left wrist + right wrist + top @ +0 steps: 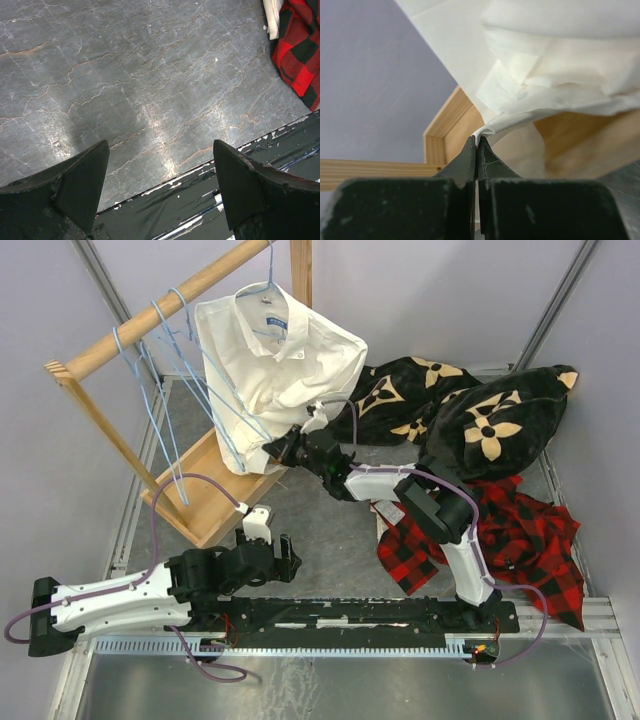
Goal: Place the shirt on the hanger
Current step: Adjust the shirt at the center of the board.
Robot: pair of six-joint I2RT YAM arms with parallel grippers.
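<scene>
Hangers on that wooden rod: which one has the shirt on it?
The rightmost hanger on the rod, beside the upright post: it alone carries the shirt; the other three hangers hang bare.

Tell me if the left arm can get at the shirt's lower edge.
Probably yes: bare table lies ahead of the open left hand, though the wooden rack base sits close and the right hand pinches the shirt there.

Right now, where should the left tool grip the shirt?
Probably the shirt by its lower hem, beside where the right tool pinches it, coming from the near side: that edge hangs free and thin enough for the open left tool.
</scene>
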